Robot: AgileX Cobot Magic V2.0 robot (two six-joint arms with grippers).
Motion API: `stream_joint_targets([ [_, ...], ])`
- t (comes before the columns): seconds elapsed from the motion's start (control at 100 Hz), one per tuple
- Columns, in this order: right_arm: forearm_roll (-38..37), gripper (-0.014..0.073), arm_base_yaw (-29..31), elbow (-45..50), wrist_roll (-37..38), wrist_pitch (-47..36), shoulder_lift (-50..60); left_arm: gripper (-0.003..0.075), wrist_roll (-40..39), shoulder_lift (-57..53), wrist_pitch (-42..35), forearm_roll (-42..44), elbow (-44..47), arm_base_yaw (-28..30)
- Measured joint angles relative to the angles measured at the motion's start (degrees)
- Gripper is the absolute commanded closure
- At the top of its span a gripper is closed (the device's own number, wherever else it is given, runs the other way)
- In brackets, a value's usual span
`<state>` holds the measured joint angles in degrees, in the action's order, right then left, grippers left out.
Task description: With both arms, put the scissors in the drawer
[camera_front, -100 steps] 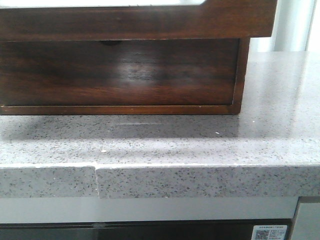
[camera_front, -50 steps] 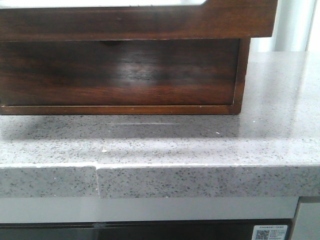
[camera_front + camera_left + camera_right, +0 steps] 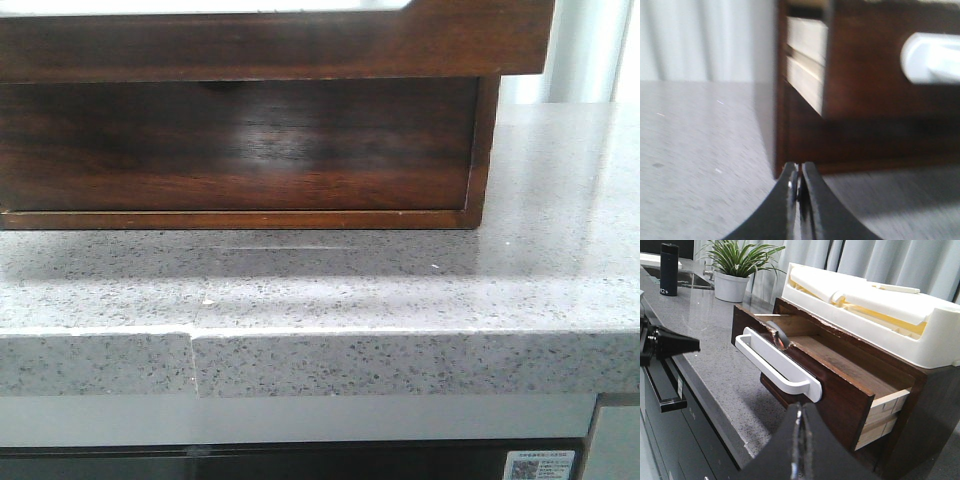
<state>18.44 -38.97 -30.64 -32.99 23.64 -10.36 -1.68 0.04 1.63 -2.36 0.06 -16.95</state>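
Note:
The drawer is pulled out of the dark wooden cabinet, and its white bar handle faces the counter edge. The scissors lie inside it, with only a grey loop with orange lining showing through the front's cutout. The drawer front also fills the top of the front view, where no gripper shows. My right gripper is shut and empty, in front of the drawer front below the handle. My left gripper is shut and empty, low over the counter at the cabinet's corner, beside the drawer's pale side.
A white foam tray sits on top of the cabinet. A potted plant and a black bottle stand further along the grey stone counter. A black pointed part shows beside the counter's front edge.

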Motion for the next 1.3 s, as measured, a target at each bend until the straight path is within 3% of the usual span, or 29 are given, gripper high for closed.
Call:
stream_joint_targets([
  [0.24, 0.00, 0.0655, 0.00, 0.00, 0.00, 0.00, 0.00, 0.0742, -10.29, -0.25, 0.85, 5.92, 0.00, 10.69],
  [0.37, 0.00, 0.0655, 0.00, 0.00, 0.00, 0.00, 0.00, 0.0742, -12.14, -0.25, 4.49, 7.18, 0.00, 13.98],
  [0.63, 0.00, 0.0655, 0.00, 0.00, 0.00, 0.00, 0.00, 0.0742, -5.68, -0.25, 16.60, 6.15, 0.00, 14.11],
  [0.9, 0.00, 0.0655, 0.00, 0.00, 0.00, 0.00, 0.00, 0.0742, -1.24, -0.25, 17.03, 1.88, 0.00, 14.11],
  [1.3, 0.00, 0.0655, 0.00, 0.00, 0.00, 0.00, 0.00, 0.0742, -0.89, -0.25, 17.03, 1.14, 0.00, 14.11],
])
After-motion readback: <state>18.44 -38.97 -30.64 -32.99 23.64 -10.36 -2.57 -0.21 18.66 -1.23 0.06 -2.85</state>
